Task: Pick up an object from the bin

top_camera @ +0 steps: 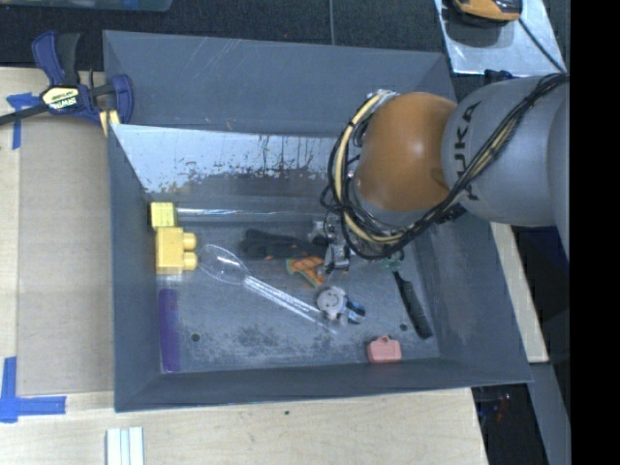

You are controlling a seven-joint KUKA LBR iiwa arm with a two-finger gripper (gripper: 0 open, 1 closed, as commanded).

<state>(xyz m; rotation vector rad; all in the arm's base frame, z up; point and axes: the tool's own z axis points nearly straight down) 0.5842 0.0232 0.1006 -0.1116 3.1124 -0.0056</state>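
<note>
Orange cover (407, 158); end effector (334, 250) near clear spoon (221, 264).

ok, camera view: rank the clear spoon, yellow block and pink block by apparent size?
1. clear spoon, longest by far
2. yellow block
3. pink block, smallest
All lie on the bin floor, so nearness hardly skews this.

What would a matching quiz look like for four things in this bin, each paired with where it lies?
Things:
1. yellow block
2. pink block
3. purple stick
4. clear plastic spoon

Places:
A. near the lower wall, right of the middle
B. along the left wall, in the lower corner
C. by the left wall, higher up
D. slanting across the middle of the floor

Pairs: 1-C, 2-A, 3-B, 4-D
</note>
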